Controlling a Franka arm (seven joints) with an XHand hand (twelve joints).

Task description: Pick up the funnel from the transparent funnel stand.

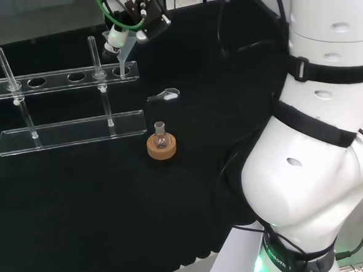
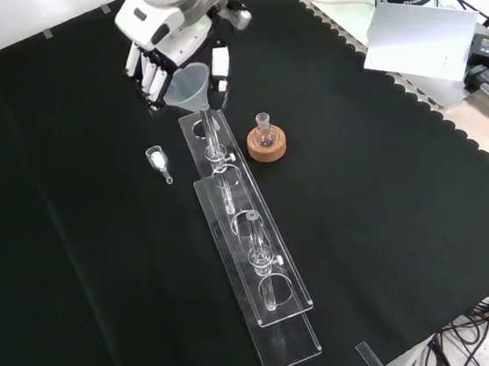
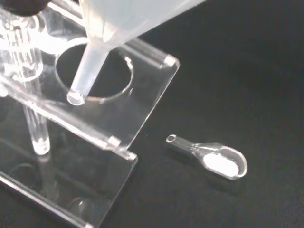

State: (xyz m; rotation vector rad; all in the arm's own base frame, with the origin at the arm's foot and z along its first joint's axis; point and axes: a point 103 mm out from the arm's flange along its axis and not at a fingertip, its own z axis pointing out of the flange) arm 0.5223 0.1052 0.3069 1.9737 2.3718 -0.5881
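A translucent funnel [image 1: 124,52] [image 2: 189,82] sits in my hand [image 1: 131,19] [image 2: 171,34], whose fingers curl round its cone. The funnel is tilted. Its stem [image 3: 88,67] points down at the end hole of the transparent stand's upper shelf [image 3: 147,90], with the tip right at the hole's opening. I cannot tell whether the tip still reaches into the hole. The stand [image 1: 70,131] [image 2: 259,270] is a long clear rack with two upright rods and a row of holes. In the head view, the hand is at its right end.
A small round flask on a cork ring [image 1: 161,143] [image 2: 266,142] stands close to the stand's end. A little glass scoop with white powder [image 1: 166,95] [image 2: 158,160] [image 3: 219,160] lies on the black cloth beside that end. The arm's white links [image 1: 318,152] fill the head view's right.
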